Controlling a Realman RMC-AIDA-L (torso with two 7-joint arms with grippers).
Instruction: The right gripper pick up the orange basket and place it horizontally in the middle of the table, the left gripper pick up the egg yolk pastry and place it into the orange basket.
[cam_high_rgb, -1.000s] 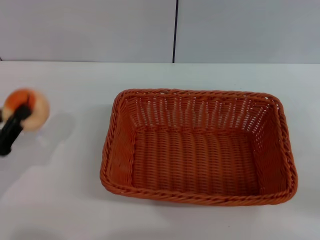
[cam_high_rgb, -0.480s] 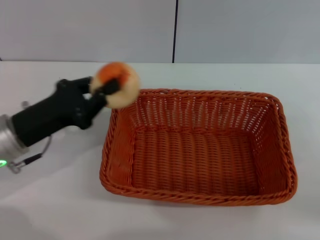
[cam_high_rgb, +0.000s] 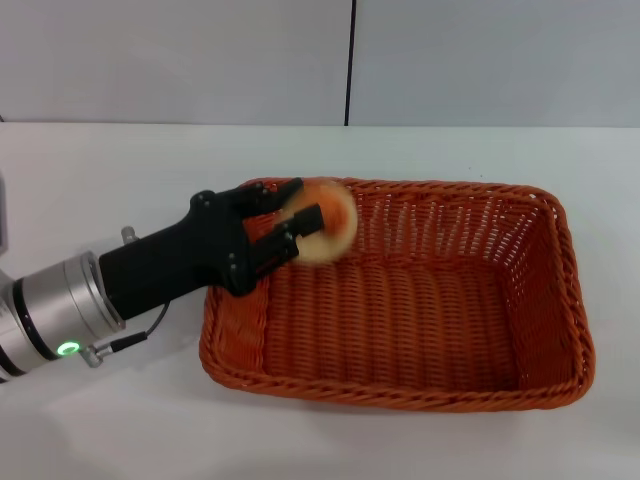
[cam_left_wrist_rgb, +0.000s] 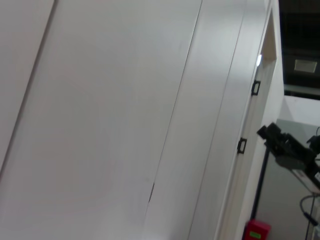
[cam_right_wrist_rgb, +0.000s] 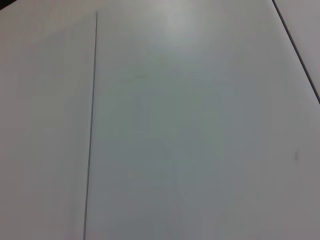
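One black left gripper (cam_high_rgb: 300, 218) has just let go of your small round cream egg yolk pastry (cam_high_rgb: 326, 220) above the large orange woven basket's (cam_high_rgb: 560, 300) ten-o'clock corner on the white table (cam_high_rgb: 120, 180).

Orange basket (cam_high_rgb: 400, 300): one
Egg yolk pastry (cam_high_rgb: 330, 222): one (falling into the basket's far-left corner)
Left gripper (cam_high_rgb: 300, 218): one
Table (cam_high_rgb: 110, 400): one
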